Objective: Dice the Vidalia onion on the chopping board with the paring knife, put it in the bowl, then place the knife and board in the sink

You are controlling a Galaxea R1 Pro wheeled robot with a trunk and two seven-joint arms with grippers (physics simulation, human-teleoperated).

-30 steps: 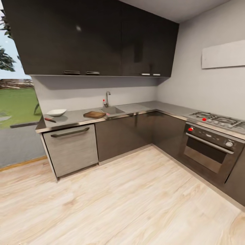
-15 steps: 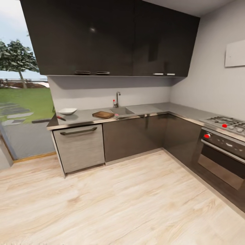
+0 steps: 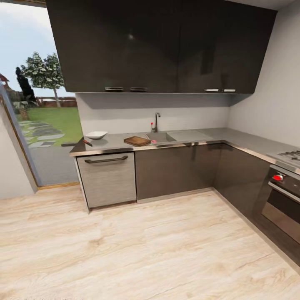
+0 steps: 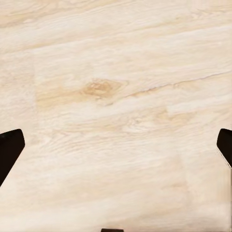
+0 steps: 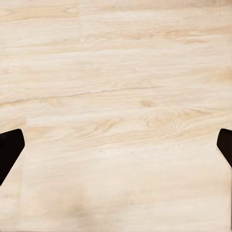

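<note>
While both grippers [image 4: 116, 145] [image 5: 116, 145] hang wide open, empty, over floor, the onion [image 3: 153, 141] in the sink [image 3: 160, 136] looks small, firm, slippery; grasp its middle.

pale matt wood-plank floor [image 3: 166, 250] | glossy black upper cabinets [image 3: 158, 46] | glossy dark grey surface [image 3: 196, 135] | brown grained wooden board [image 3: 137, 141]

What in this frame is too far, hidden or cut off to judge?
- Vidalia onion: head view, a pink speck at the sink rim, too small to confirm.
- Paring knife: head view, too small to separate blade from handle.
- Oven: head view, cut by the right edge.
- Left gripper, right gripper: wrist views, fingertips cropped at the edges.
</note>
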